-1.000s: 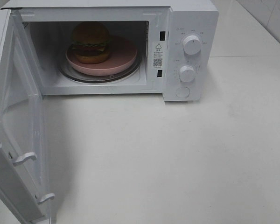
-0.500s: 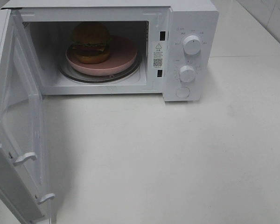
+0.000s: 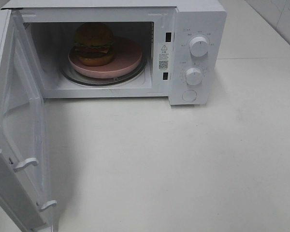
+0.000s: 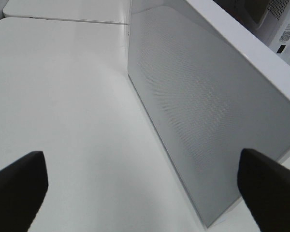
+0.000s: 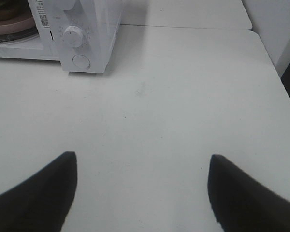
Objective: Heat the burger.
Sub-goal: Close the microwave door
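**Burger loaded, door open.** The burger (image 3: 93,43) sits on the pink plate (image 3: 129,62) inside the microwave (image 3: 198,19). I judge that shutting the door (image 3: 19,121) and turning the knobs (image 3: 198,46) are what is left. The high view shows the cavity but neither arm. The wrist views add the left gripper (image 4: 141,162), spread wide beside what is probably the door's outer face, and the right gripper (image 5: 141,157), parted and empty above the table (image 5: 183,96).
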You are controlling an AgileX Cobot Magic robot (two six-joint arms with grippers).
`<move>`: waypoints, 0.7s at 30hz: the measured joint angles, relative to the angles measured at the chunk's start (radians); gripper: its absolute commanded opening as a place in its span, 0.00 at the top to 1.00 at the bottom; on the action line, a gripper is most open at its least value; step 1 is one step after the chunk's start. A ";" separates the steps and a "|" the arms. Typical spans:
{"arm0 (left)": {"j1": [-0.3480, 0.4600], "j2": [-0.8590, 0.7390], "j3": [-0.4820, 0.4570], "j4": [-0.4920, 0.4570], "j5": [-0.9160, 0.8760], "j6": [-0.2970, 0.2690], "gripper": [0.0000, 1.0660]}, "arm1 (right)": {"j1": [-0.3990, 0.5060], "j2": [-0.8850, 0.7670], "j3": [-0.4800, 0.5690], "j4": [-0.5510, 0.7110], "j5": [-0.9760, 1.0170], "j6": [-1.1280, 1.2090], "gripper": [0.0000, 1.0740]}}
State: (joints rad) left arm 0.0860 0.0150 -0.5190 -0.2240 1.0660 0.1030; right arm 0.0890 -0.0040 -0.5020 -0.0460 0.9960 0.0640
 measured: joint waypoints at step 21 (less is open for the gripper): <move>0.000 0.051 -0.014 0.009 -0.111 -0.049 0.62 | 0.000 0.000 0.000 0.000 0.000 0.000 0.30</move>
State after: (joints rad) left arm 0.0860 0.0660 -0.5330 -0.2150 0.9550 0.0540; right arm 0.0890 -0.0040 -0.5020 -0.0460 0.9960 0.0640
